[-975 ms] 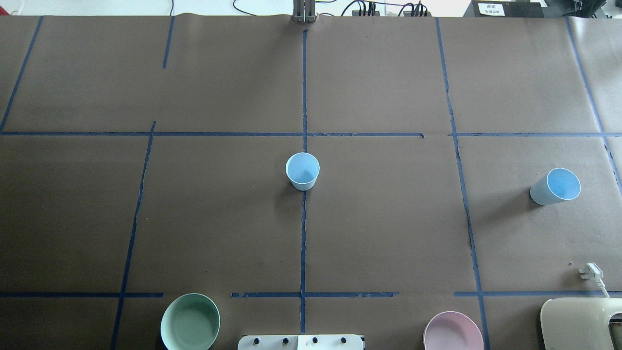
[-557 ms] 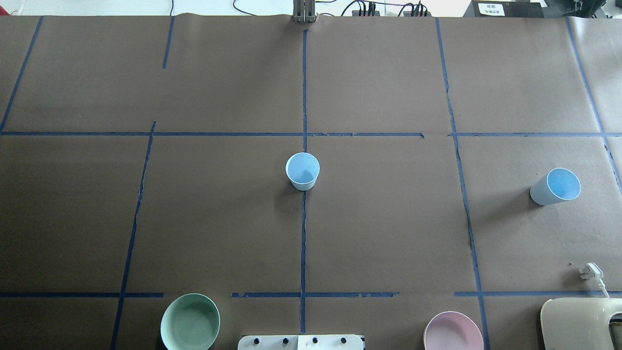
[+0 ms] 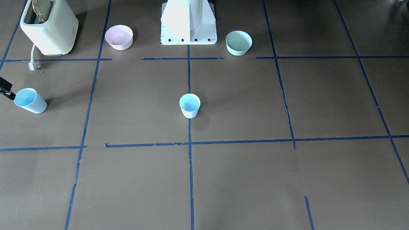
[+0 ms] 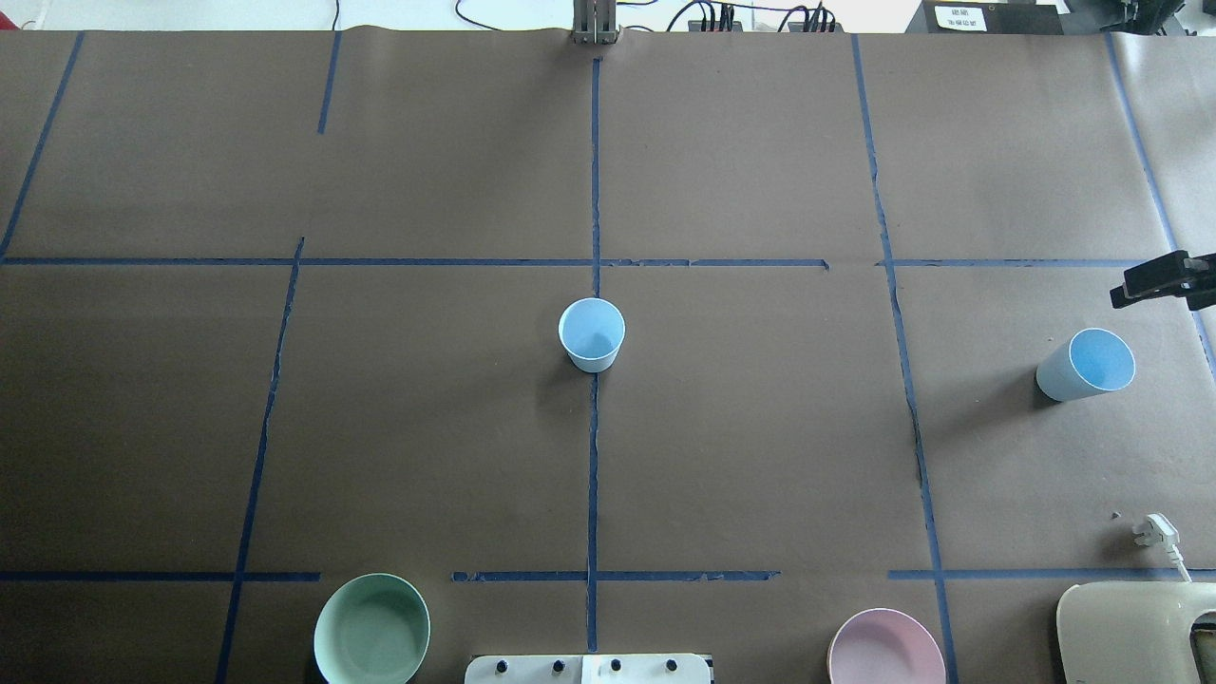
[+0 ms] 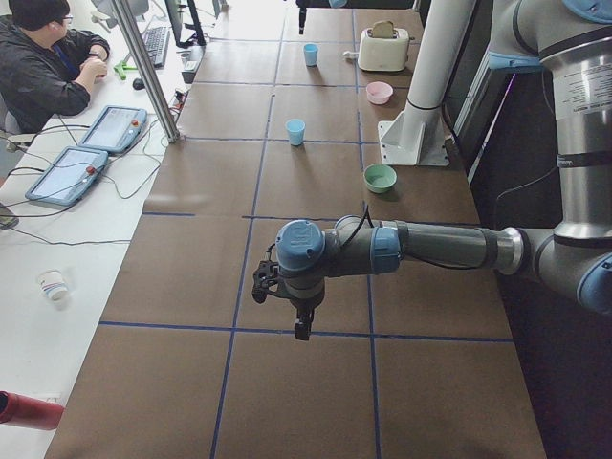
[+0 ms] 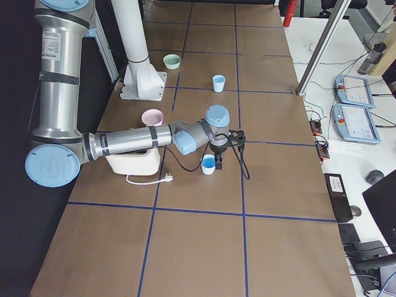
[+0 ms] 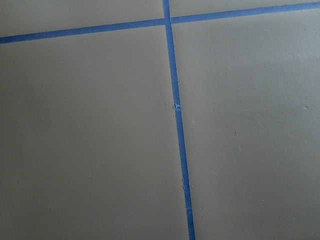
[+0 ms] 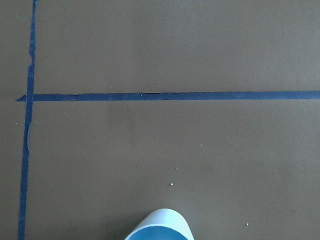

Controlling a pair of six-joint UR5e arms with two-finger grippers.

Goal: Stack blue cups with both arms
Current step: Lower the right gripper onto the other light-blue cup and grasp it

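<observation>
Stacking has not begun, by my reading. On the brown-papered table (image 4: 760, 456) the two cups stand well apart, and neither is gripped.

- **Arms:** The left arm (image 5: 430, 247) reaches out far to the left of the white pedestal base (image 5: 413, 134), over bare paper and blue tape and away from both cups. The right arm (image 6: 124, 141) stretches out to the base's right.
- **Toaster and bowls:** A cream toaster (image 3: 51, 30) sits to the right of the base, beyond the pink bowl (image 3: 119, 37), which is near the base. The mint-green bowl (image 3: 238, 43) is near the base on its left.
- **Cups:** One blue cup (image 3: 189, 106) stands upright straight out in front of the base, on the centre tape line. The other blue cup (image 3: 29, 101) stands forward of the base and far to its right.
- **Grippers:** The right gripper (image 4: 1135, 288) hangs near that far cup without touching it, and its wrist camera catches only the rim and part of the side. I cannot tell whether its fingers are wide or narrow. The same goes for the left gripper (image 5: 302, 330), which shows only from the side.

Grasping, carrying and nesting all remain to be done.

The centre cup has bare paper all round, so either arm can reach it freely. The far cup has the toaster and a white plug (image 4: 1157, 530) on its base side and open paper elsewhere. A lift up and inward toward the centre line looks safest. The table edges lie well away from both cups.
</observation>
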